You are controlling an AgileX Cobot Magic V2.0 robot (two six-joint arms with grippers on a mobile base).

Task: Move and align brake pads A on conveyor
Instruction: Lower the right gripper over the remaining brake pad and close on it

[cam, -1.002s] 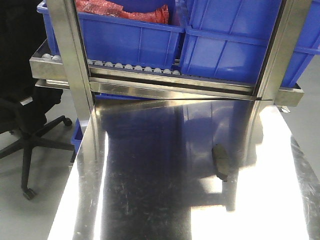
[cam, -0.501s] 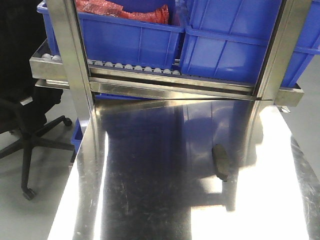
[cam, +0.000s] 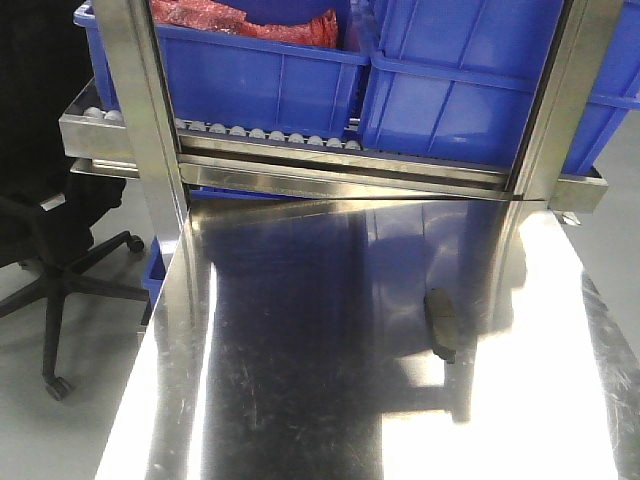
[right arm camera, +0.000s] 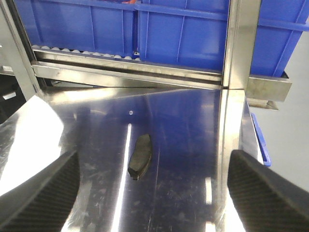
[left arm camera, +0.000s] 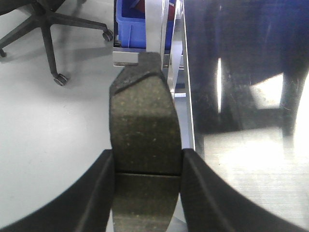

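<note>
**Held brake pad** [left arm camera: 142, 116]: a dark grey, grainy oblong with a groove across its middle. It is clamped by its long edges between the fingers [left arm camera: 96, 193] of the left claw [left arm camera: 146, 162]. It is held above the left edge of the steel worktop [left arm camera: 251, 159], partly over the floor.

**Second brake pad** [cam: 441, 325]: lying loose on the right half of the worktop, its long axis running near to far. It is also seen beneath the right claw [right arm camera: 154, 162], whose jaws are spread wide with nothing between them.

**Handling:** the pads are judged stiff, dense and fairly heavy for their size. The rough friction face should resist slipping. A hold across the narrow width, at the groove, is suggested. A nudged pad may slide on the polished worktop.

**Surroundings:** a steel roller rack [cam: 340, 165] carrying blue bins [cam: 260, 80] stands at the far side, well apart from the loose pad. An office chair [cam: 55, 285] stands on the floor at the left. The conveyor is visible under the blue bins.
</note>
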